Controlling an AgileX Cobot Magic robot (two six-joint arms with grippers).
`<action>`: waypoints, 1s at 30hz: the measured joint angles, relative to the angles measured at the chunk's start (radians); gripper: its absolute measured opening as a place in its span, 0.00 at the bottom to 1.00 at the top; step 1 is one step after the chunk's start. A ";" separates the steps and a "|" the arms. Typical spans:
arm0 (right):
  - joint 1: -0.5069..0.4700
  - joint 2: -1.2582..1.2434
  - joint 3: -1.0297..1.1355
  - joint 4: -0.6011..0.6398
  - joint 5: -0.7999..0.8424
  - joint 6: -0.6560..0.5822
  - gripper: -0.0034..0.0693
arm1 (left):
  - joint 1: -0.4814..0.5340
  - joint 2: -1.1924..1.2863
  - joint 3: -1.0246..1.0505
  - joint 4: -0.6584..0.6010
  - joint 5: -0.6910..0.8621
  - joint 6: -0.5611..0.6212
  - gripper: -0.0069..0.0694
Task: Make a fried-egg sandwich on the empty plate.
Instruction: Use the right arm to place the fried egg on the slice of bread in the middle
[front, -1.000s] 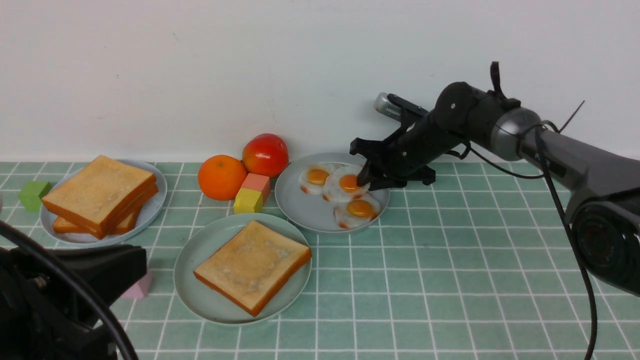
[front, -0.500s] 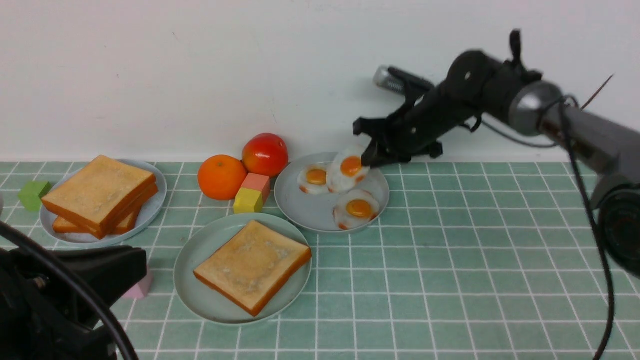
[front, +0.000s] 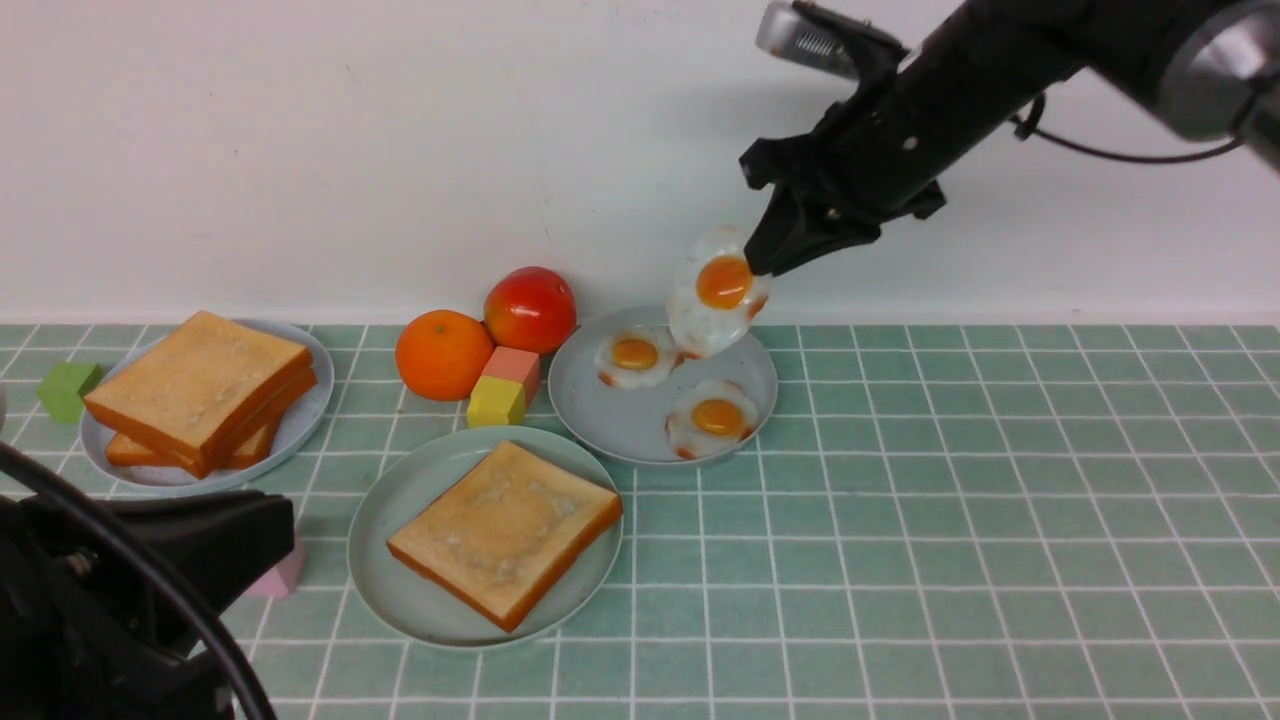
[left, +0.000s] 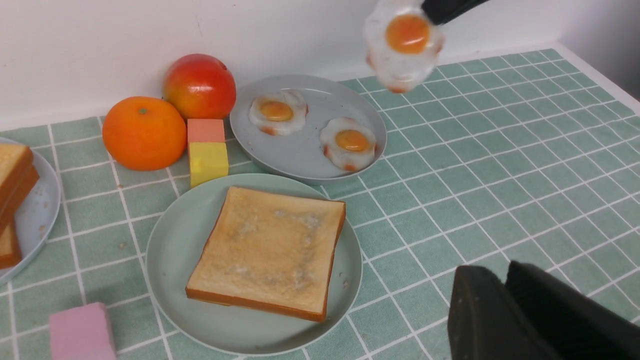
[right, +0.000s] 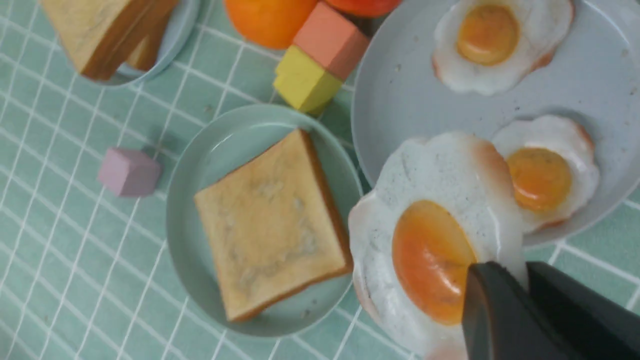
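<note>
R grip. (front: 762, 262) clamped on egg (front: 715, 295) by its edge, prob. to leave underside free for laying. Toast (front: 505, 535) flat on green plate (front: 385, 590), inside rim, as base. L grip. (left: 495, 285): tips together, nothing held.

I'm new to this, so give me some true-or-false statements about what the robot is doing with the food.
1. The right gripper holds a fried egg in the air. True.
2. The mint-green plate bears two toast slices side by side. False: one slice is visible.
3. Two more eggs lie on the grey plate. True.
4. The orange sits on the grey plate. False: it is beside it, on the table.
</note>
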 joint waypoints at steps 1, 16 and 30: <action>0.000 -0.019 0.017 0.000 0.001 -0.005 0.13 | 0.000 0.000 0.000 0.000 0.000 0.000 0.21; 0.157 -0.133 0.581 0.334 -0.410 -0.214 0.13 | 0.000 0.000 0.000 0.000 0.000 0.000 0.21; 0.230 0.075 0.585 0.591 -0.591 -0.257 0.13 | 0.000 0.000 0.000 -0.002 0.000 0.000 0.21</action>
